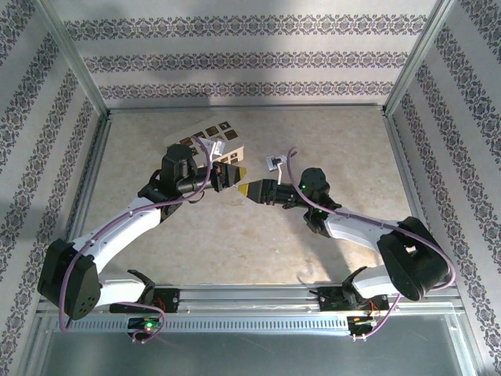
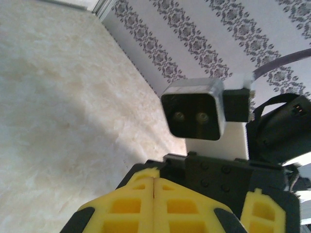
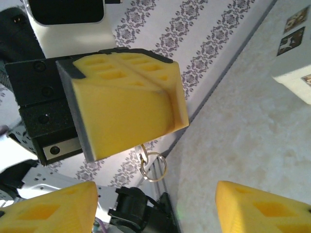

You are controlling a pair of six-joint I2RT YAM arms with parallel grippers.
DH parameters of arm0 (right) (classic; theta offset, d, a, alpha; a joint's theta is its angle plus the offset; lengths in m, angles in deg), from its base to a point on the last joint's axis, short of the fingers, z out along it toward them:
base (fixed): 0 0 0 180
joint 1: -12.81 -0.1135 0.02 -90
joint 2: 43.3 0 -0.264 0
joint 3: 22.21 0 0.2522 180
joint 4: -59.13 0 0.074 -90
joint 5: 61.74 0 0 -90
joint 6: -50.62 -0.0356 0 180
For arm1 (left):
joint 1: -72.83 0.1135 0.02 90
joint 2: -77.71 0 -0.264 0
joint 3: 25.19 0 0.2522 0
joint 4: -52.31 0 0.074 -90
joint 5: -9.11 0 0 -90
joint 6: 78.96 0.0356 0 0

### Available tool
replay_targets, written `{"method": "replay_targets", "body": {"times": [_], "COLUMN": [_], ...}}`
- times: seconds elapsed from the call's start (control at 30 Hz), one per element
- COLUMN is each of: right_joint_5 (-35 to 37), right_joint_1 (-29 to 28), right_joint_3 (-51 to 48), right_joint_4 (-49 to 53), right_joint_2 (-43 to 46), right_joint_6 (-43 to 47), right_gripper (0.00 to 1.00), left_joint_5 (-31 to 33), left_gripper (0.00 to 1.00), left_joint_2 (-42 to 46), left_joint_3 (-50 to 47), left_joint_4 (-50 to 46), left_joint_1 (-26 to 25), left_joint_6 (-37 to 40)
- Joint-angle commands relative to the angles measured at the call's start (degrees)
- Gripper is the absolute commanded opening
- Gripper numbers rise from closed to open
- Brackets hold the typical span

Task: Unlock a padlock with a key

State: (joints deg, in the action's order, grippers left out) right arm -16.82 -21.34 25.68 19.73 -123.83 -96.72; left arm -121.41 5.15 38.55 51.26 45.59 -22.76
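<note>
My left gripper (image 1: 239, 174) hangs above the middle of the table with its yellow fingers (image 2: 136, 204) pressed together. In the right wrist view the left gripper (image 3: 172, 104) is shut on the key (image 3: 144, 151): only a thin metal stub pokes out below the fingers. A small wire key ring (image 3: 153, 166) dangles from that stub. My right gripper (image 1: 249, 189) faces the left one tip to tip, a short way off. The right gripper (image 3: 155, 206) is open, and the ring hangs above the gap between its fingers. The padlock is out of view.
A cream box with dark square tiles (image 1: 219, 139) lies on the table just behind the left gripper, and its corner (image 3: 294, 73) shows at the right. Patterned walls and a metal frame enclose the table (image 1: 344, 149). The right wrist camera housing (image 2: 194, 114) faces the left gripper closely.
</note>
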Motion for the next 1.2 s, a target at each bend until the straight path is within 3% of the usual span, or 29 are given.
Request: {"method": "replay_targets", "body": {"times": [0.0,0.27,1.17], "right_joint_5": [-0.3,1.3,3.5], "right_joint_1": [-1.0,-1.6,-2.2], "right_joint_3": [2.1,2.1,4.3], "right_joint_4": [-9.2,-13.9,-18.7], "right_joint_2": [-2.1,-4.8,-7.7], "right_joint_6": [-3.4,-5.7,-8.9], "right_gripper": [0.61,0.52,0.08], "left_joint_5": [-1.2,-1.1,-1.5], "left_gripper": [0.00,0.00,0.00], "left_joint_2": [-0.3,-0.2,-1.0], "left_joint_3": [0.2,0.1,-0.7], "left_joint_4": [5.9,5.8,7.6], "left_joint_1": [0.6,0.6,0.6], "left_joint_6": [-2.2,-2.2,-3.1]}}
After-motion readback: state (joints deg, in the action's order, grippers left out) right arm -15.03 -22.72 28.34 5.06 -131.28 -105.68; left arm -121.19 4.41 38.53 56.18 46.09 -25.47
